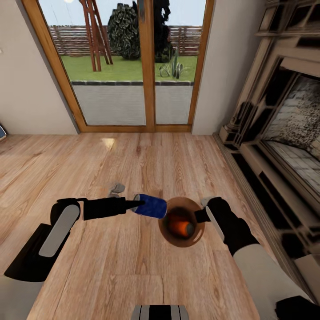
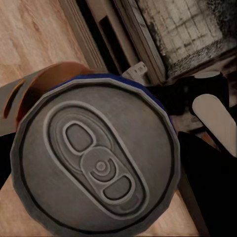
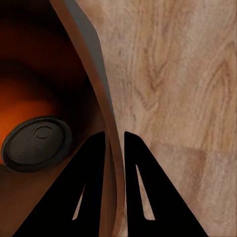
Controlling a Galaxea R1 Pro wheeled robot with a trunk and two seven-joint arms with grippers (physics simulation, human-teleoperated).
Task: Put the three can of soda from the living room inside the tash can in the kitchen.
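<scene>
Above the wood floor of the living room, the robot holds two things out in front of it. The left gripper is closed on a dark blue can. The can lies on its side, and its far end is right at the rim of the trash can. In the left wrist view the silver top of the blue can is very close, with its pull tab easy to see, and the brown bin sits just behind it.

The right gripper pinches the wall of the trash can. One finger is inside the bin and one finger is outside, and the thin wall is tight between them. The bin hangs in the air over the floor.

An orange can lies on its side down in the bin. Its round silver end shows in the right wrist view.

Glass doors with wood frames stand ahead, and a fireplace is on the right.
</scene>
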